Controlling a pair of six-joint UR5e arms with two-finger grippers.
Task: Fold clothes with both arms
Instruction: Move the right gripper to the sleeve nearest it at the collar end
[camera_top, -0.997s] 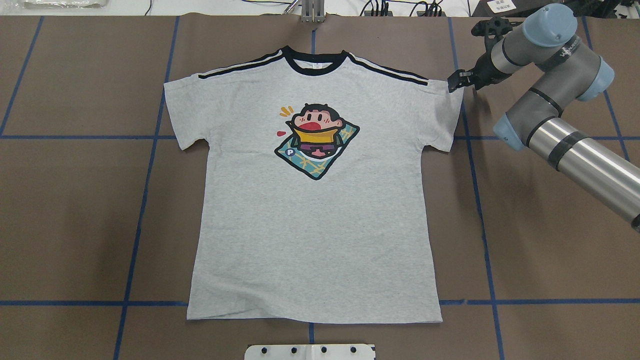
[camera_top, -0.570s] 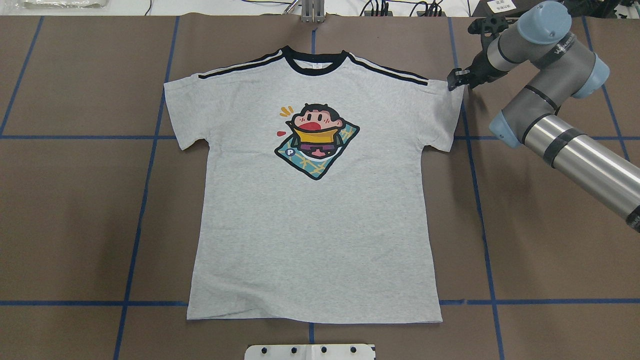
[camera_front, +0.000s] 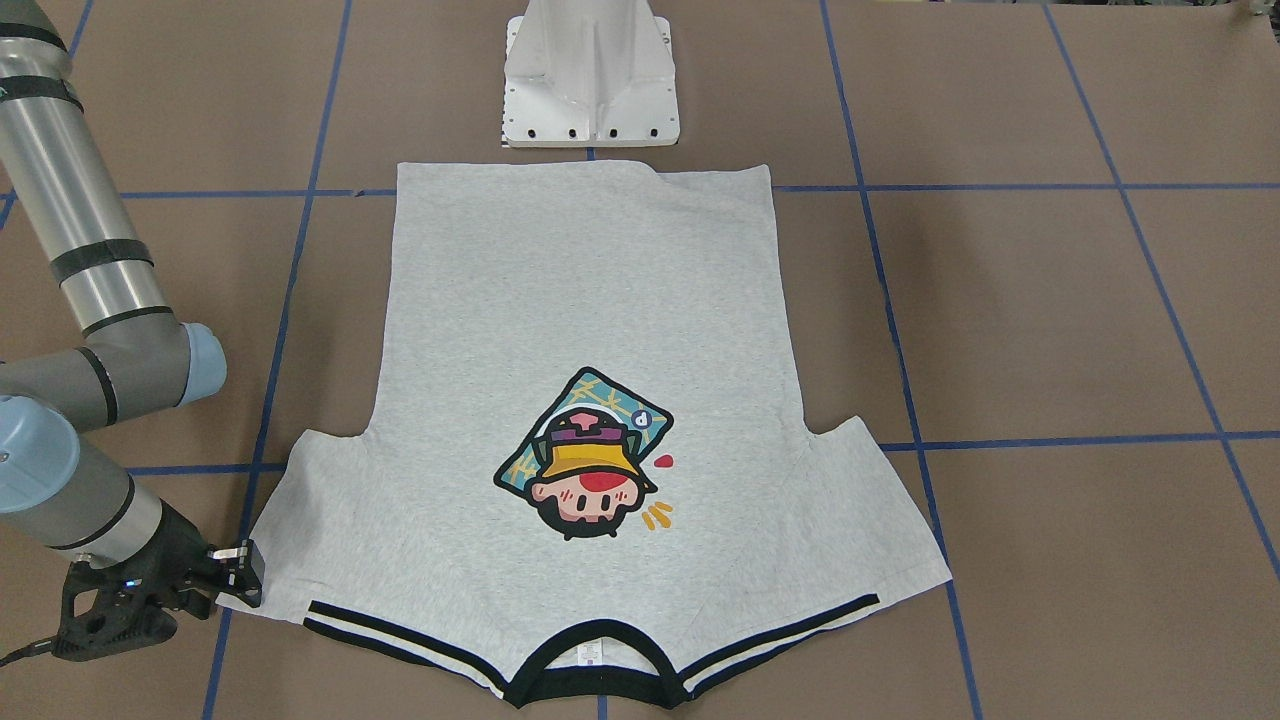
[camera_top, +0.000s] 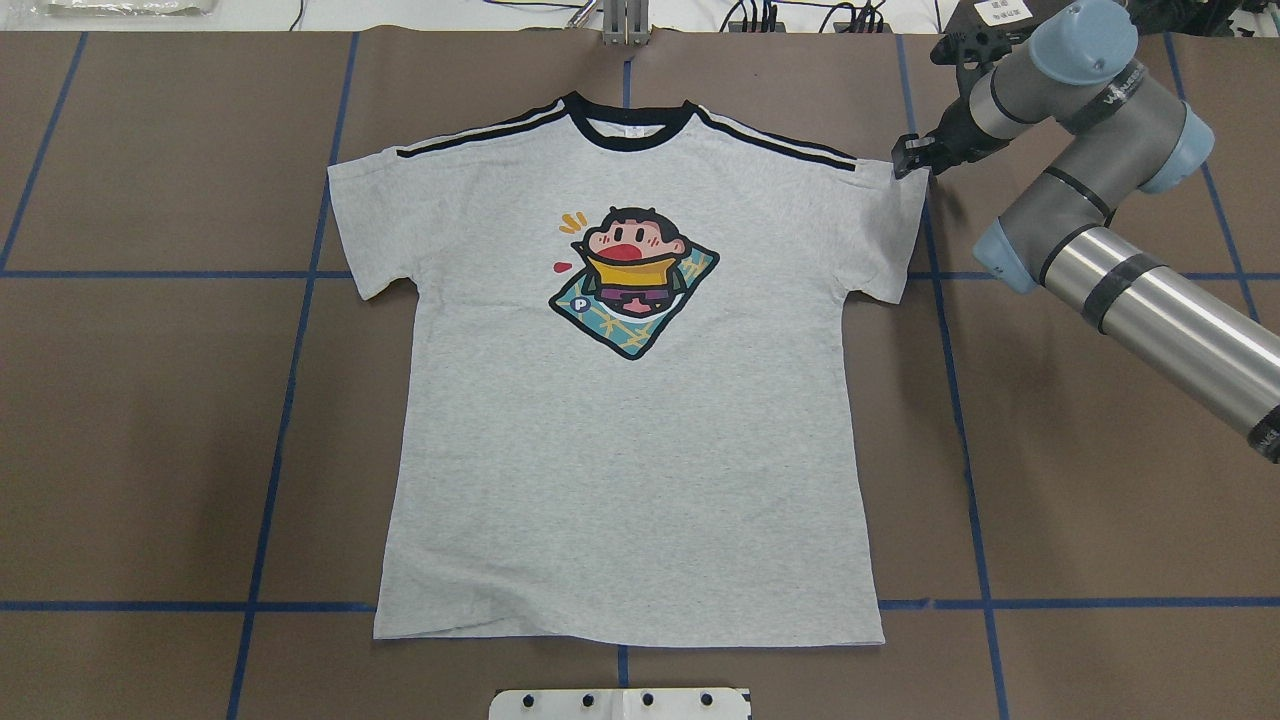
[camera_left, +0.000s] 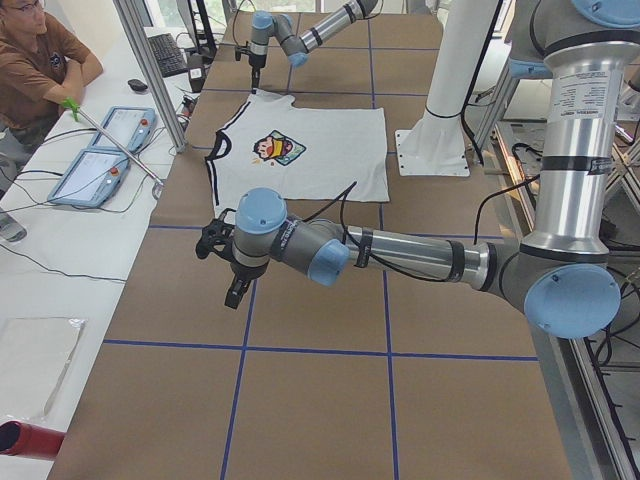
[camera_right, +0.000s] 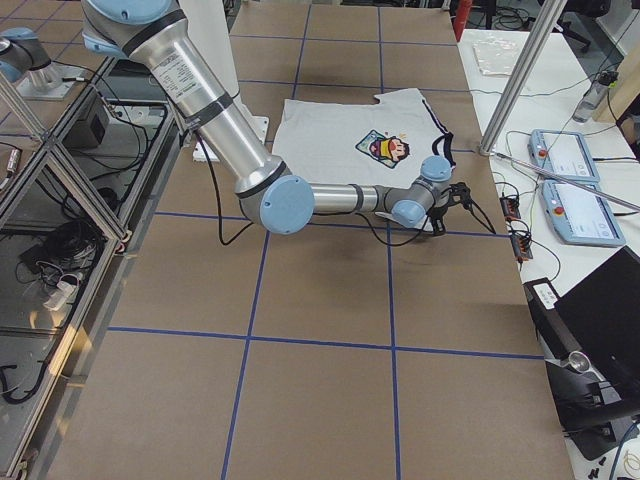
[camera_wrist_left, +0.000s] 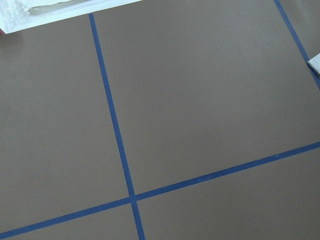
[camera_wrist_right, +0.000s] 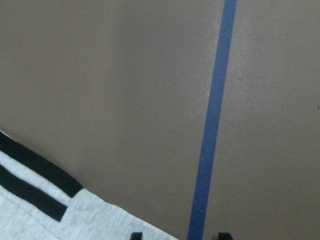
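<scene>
Because the shirt (camera_top: 630, 450) is soft and limp, I'd pinch its sleeve corner, upper right of the overhead frame, where my right gripper (camera_top: 906, 162) sits spread.

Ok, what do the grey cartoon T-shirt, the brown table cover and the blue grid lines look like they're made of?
The light heather-grey T-shirt looks like soft knit fabric, probably cotton jersey: matte, flecked, lying limp with faint wrinkles. The brown table cover looks like matte paper or thin card: flat, dull, with no weave showing, though that is unsure. The blue grid lines are likely adhesive tape: narrow, slightly uneven strips.
</scene>
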